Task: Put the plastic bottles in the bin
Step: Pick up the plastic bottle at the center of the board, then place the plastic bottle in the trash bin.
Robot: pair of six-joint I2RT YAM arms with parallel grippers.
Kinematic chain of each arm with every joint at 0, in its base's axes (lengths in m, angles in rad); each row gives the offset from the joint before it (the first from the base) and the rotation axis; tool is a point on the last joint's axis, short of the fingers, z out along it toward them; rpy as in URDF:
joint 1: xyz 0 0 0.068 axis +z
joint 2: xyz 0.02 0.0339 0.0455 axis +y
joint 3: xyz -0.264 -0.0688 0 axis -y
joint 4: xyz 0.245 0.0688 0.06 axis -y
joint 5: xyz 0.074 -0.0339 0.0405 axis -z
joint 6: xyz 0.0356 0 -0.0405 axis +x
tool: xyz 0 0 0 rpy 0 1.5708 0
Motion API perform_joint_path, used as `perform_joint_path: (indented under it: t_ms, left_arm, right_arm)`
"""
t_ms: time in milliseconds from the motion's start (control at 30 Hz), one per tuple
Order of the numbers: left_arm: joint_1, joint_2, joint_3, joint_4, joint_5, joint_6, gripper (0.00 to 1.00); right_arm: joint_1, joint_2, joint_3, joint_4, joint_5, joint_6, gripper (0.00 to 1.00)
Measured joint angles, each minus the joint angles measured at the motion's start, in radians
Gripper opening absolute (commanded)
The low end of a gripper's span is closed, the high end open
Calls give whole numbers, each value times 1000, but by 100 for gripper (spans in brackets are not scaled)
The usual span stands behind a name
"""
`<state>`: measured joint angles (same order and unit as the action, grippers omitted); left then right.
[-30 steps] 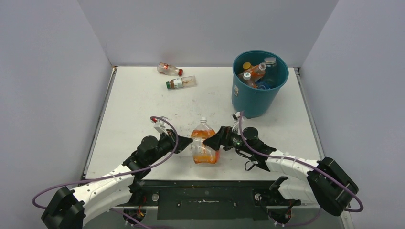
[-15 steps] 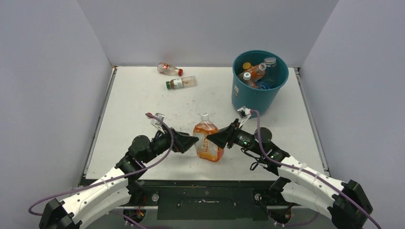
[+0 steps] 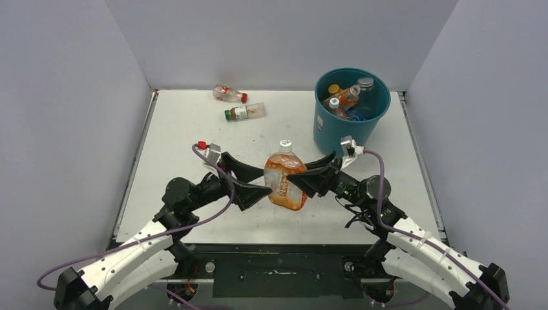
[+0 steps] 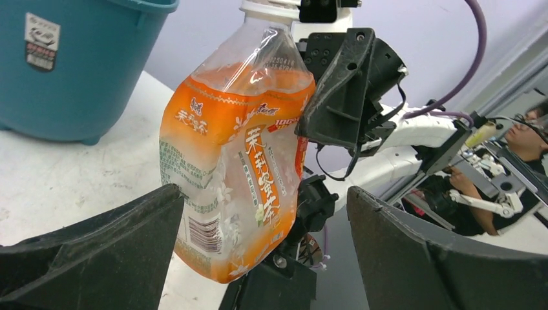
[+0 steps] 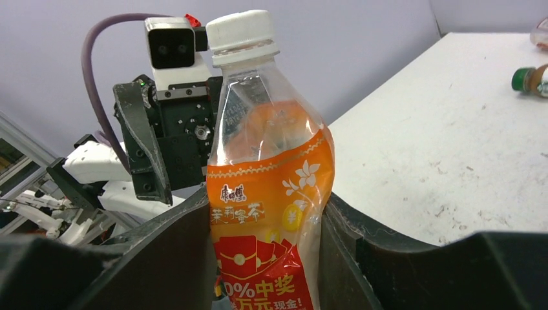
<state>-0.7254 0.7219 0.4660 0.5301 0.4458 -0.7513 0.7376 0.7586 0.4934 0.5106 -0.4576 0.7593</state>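
Observation:
A crushed clear bottle [image 3: 284,183] with an orange label and a white cap hangs upright above the table's near middle. My right gripper [image 3: 301,178] is shut on its body [image 5: 268,194], one finger pressed to each side. My left gripper [image 3: 261,181] stands open just left of it, its fingers [image 4: 97,252] apart from the label [image 4: 232,161]. The teal bin [image 3: 381,123] stands at the back right with several bottles [image 3: 346,97] inside. Two more bottles lie at the back: a red-capped one [image 3: 229,94] and a green-capped one [image 3: 245,112].
White walls close in the table on the left, back and right. The bin's side with its white sticker [image 4: 42,40] shows at the upper left of the left wrist view. The two arms meet at the table's near middle.
The left gripper has opened and let go of the bottle. The right gripper has shut on it and taken it over in the air. Both wrists have risen.

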Motion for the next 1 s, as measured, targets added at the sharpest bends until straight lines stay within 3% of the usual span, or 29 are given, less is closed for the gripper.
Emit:
perform_joint_path:
  t_ms: [300, 733, 1000]
  left_arm:
    - [13, 132, 55, 166, 120, -34, 96]
    - [22, -29, 83, 41, 77, 79, 96]
    - [25, 46, 108, 80, 175, 47, 96]
  right_arm:
    - [-12, -17, -6, 147, 2, 27, 26]
    - [4, -25, -11, 203, -73, 100, 21]
    - [4, 39, -11, 347, -107, 192, 20]
